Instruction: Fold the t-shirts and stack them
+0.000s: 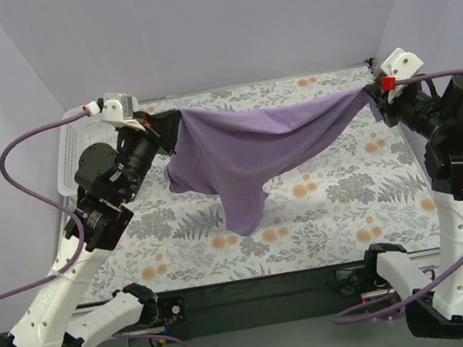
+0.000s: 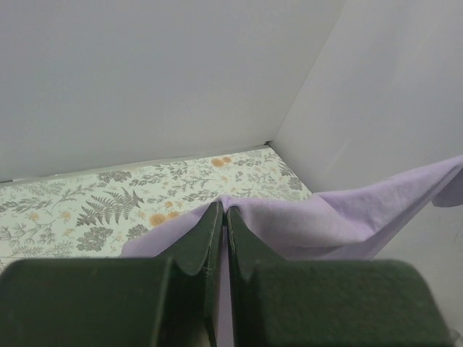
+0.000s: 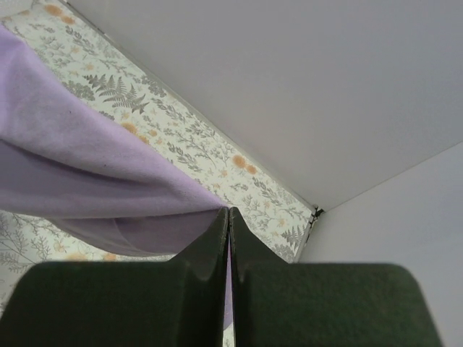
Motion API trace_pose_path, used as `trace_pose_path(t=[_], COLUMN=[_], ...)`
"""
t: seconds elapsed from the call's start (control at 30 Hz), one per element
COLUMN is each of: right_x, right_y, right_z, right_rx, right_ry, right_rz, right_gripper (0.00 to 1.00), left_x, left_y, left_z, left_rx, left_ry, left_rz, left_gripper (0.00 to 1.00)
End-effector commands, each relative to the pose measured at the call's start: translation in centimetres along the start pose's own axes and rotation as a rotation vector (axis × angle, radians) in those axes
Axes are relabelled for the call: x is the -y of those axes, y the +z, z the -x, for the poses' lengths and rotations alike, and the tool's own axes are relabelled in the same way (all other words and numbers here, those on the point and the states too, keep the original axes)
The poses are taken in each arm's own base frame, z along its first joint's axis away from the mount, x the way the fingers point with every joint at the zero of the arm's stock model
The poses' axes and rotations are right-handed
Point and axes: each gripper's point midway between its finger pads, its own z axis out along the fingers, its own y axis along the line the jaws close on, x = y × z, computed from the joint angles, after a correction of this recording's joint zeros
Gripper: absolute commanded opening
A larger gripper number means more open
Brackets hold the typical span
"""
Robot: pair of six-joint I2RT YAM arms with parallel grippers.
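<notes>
The lavender-purple t-shirt hangs stretched in the air between my two grippers, above the floral table cover, its lower part sagging to a point near the table's middle. My left gripper is shut on the shirt's left corner; in the left wrist view the cloth is pinched between the closed fingers. My right gripper is shut on the right corner; the right wrist view shows the cloth running left from its closed fingertips. No neck label shows.
A white mesh basket stands at the table's left edge behind the left arm. The floral table cover lies under the shirt. White walls enclose the back and both sides. A black strip runs along the near edge.
</notes>
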Motion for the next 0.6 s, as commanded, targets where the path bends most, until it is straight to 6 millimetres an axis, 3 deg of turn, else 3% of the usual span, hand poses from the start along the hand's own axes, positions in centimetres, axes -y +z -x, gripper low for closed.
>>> trace_pose_path(t=[0.0, 0.27, 0.33, 0.37, 0.4, 0.43, 0.47, 0.5, 0.53, 0.57], right_x=[0.8, 1.0, 0.8, 0.3, -0.6, -0.5, -1.5, -1.8, -2.2, -2.9], right_y=[0.9, 1.4, 1.1, 1.2, 0.5, 0.3, 0.5, -0.5, -0.8, -1.1], right_z=[-0.5, -2.2, -2.6, -3.8, -5.2, -5.5, -8.2, -9.3, -10.7, -12.6], right_rx=[0.004, -0.033, -0.042, -0.065, -0.092, -0.109, -0.164, -0.200, -0.230, -0.274], right_ry=[-0.005, -0.008, -0.038, -0.040, -0.084, -0.079, -0.105, -0.130, -0.149, -0.162], right_rz=[-0.017, -0.032, -0.035, -0.025, -0.023, -0.030, -0.007, -0.032, -0.035, -0.029], right_gripper=[0.01, 0.01, 0.01, 0.01, 0.01, 0.01, 0.01, 0.01, 0.01, 0.01], left_x=[0.0, -0.3, 0.7, 1.1, 2.6, 3.3, 3.9, 5.0, 4.5, 6.0], left_y=[0.7, 2.1, 2.1, 1.9, 1.0, 0.4, -0.5, -2.3, -2.9, -4.7], left_z=[1.1, -0.6, -2.3, -3.1, -5.7, -7.0, -8.8, -12.2, -14.0, -15.9], left_rx=[0.052, 0.014, -0.035, -0.062, -0.157, -0.196, -0.259, -0.376, -0.424, -0.511], left_ry=[0.014, 0.034, 0.031, 0.027, -0.012, -0.015, -0.036, -0.103, -0.144, -0.196], left_rz=[-0.001, 0.004, -0.064, -0.096, -0.188, -0.243, -0.294, -0.386, -0.365, -0.465], left_gripper=[0.00, 0.00, 0.00, 0.00, 0.00, 0.00, 0.00, 0.00, 0.00, 0.00])
